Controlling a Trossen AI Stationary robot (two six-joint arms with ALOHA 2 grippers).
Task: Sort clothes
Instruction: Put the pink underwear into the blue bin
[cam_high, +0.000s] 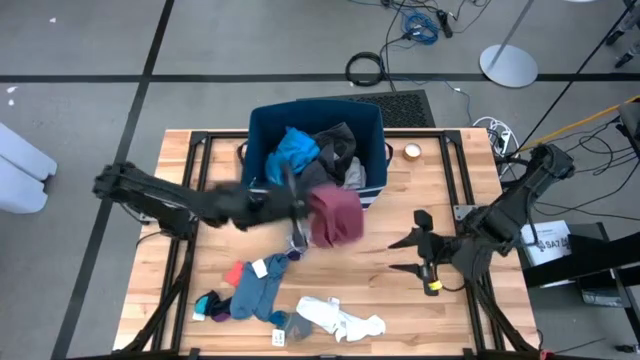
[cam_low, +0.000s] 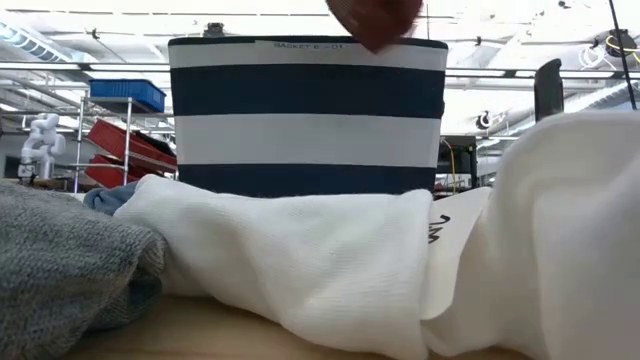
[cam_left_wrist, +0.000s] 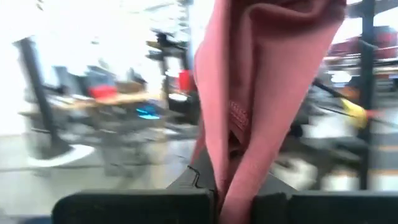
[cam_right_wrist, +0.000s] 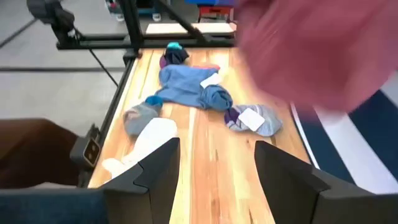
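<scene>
White garment (cam_low: 300, 270) fills the low view, lying on the desk (cam_high: 400, 310). Left hand (cam_high: 303, 205) clenches the maroon piece (cam_high: 335, 213), lifted just beside the striped bin (cam_high: 262, 125); right hand (cam_high: 418, 243) hangs released nearby.

A: What's around the left gripper (cam_high: 297, 208)?
B: Its fingers are clamped on a maroon cloth (cam_high: 336, 214) that hangs down from them, so nothing more fits between them. The blue bin (cam_high: 262, 130) sits just beyond the fingertips, stuffed with a bright blue garment (cam_high: 294, 150) and dark ones.

A: And the right gripper (cam_high: 408, 254)?
B: Its fingers stand apart with bare wood showing in the gap. Ahead of the fingertips lies open table (cam_high: 390, 310), then the white socks (cam_high: 340, 320) and the blue sock pile (cam_high: 255, 292). The maroon cloth hangs off to one side of that lane, close to the bin wall.

A: Room near the table's front edge?
B: The socks crowd it.
</scene>
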